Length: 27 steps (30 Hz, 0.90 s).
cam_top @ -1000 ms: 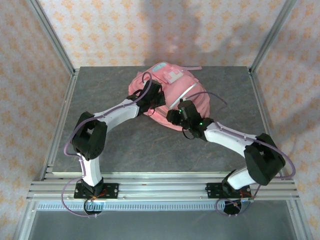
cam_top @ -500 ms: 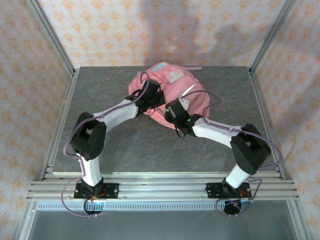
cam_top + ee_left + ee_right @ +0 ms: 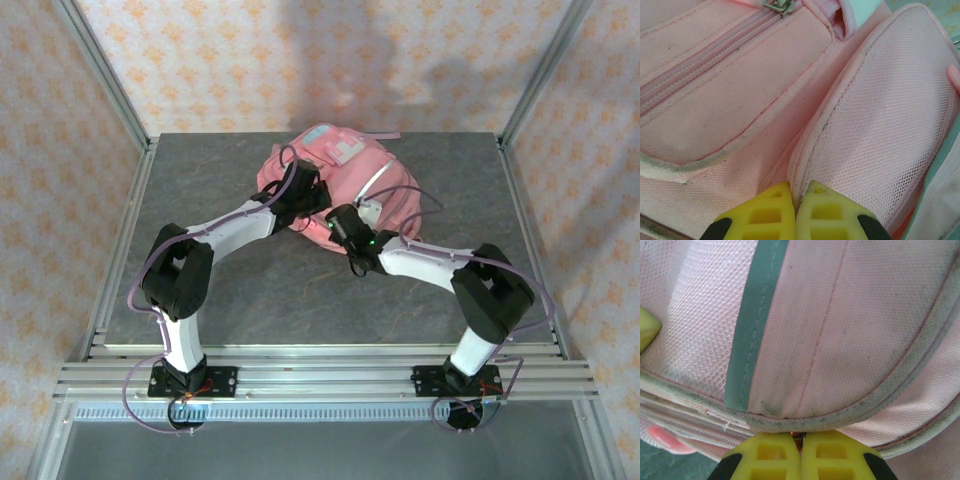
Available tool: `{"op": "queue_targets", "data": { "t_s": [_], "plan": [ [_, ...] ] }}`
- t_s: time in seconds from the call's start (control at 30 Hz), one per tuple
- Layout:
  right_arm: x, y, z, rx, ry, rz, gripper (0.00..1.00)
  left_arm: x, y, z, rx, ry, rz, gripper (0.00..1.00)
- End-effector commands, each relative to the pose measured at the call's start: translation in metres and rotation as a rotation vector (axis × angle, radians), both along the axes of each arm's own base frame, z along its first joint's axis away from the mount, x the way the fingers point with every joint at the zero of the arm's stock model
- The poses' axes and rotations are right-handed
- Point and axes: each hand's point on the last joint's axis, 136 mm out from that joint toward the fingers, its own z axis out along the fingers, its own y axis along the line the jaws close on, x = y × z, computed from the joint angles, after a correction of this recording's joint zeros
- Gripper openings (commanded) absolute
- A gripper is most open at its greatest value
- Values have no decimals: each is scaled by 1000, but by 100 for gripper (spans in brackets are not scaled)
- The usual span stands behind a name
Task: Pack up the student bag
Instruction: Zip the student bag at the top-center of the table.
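The left gripper [image 3: 796,194] had its yellow fingers [image 3: 772,212] pressed together with no gap, right where the piped edge of a pink mesh side pocket [image 3: 880,115] ran down to them (whether any fabric was pinched between them could not be told). The right gripper [image 3: 801,439] was likewise fully closed, its tips against a curved, grubby piped seam [image 3: 880,395] beside a grey-green strip [image 3: 755,325]. The large pink fabric backpack [image 3: 390,180] lay at the far middle of the grey stone-patterned table [image 3: 250,290], its light blue-and-white patch [image 3: 340,150] facing up, with both arms reaching onto its near side.
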Motion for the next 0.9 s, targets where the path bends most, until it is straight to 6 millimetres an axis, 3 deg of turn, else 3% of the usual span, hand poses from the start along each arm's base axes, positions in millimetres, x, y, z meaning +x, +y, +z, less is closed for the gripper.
{"op": "queue_targets", "data": {
  "t_s": [0.0, 0.1, 0.23, 0.27, 0.4, 0.5, 0.77, 0.87],
  "plan": [
    [-10, -17, -8, -85, 47, 40, 0, 6, 7, 27, -33, -61, 16, 0],
    [-23, -35, -11, -153, 68, 52, 0, 8, 15, 27, -14, -65, 28, 0],
    [-28, -38, 2, -194, 66, 105, 1, 7, 12, 27, -8, -58, 6, 0],
    [-27, -36, 4, -193, 66, 106, 4, 7, 10, 28, -14, -57, 0, 0],
    [-18, -21, 9, -138, 44, 125, 33, 4, 3, 30, -33, -59, -12, 0],
    [-11, -14, 7, -128, 52, 120, 38, 2, -3, 32, -39, -62, -24, 0],
    [3, -5, 3, -96, 21, 98, 32, 0, -7, 31, -49, -56, -32, 0],
    [11, -12, 4, -126, 6, 67, 18, 1, -6, 31, -48, -57, -28, 0]
  ]
}}
